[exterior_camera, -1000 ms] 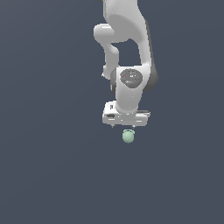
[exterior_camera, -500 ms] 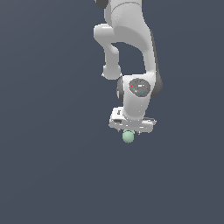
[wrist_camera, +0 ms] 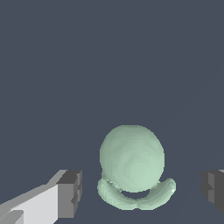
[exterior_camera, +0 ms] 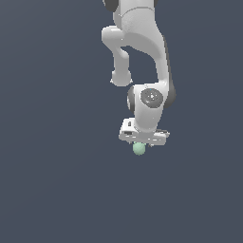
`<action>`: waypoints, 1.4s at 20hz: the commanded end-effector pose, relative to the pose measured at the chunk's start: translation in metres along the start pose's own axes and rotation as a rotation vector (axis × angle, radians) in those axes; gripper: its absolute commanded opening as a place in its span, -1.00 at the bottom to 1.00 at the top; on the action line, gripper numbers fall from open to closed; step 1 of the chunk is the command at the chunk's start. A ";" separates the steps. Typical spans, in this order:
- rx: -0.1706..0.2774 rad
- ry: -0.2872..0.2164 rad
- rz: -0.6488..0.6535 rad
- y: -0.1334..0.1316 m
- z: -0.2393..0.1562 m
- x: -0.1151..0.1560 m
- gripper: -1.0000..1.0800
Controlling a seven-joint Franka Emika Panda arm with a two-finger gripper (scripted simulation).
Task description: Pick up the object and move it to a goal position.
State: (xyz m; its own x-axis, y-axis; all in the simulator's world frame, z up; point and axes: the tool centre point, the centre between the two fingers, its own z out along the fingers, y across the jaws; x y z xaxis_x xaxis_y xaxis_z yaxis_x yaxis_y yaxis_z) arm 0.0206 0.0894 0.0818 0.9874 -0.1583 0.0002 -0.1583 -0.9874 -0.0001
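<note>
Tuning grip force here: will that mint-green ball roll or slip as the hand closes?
The ball looks round and smooth, so it likely rolls if nudged off-center. Its rim may steady it slightly. The hand is open with fingers apart on either side; centered closing seems safest.

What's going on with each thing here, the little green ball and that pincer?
green ball: lies between the pincer's fingers, touched by neither, not gripped.
pincer: open, fingers apart on either side of the ball, low over it.
</note>
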 end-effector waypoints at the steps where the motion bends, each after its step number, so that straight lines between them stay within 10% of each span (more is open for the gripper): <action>1: 0.000 -0.001 0.001 0.000 0.011 -0.001 0.92; 11: 0.000 0.000 0.003 0.000 0.042 0.000 0.92; 12: 0.000 0.000 0.003 0.000 0.042 0.000 -1.00; 28: 0.000 0.000 0.003 -0.007 0.040 0.004 -1.00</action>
State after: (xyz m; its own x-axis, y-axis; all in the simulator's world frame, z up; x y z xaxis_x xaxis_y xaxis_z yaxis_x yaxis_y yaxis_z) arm 0.0238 0.0931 0.0410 0.9868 -0.1620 -0.0004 -0.1620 -0.9868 0.0003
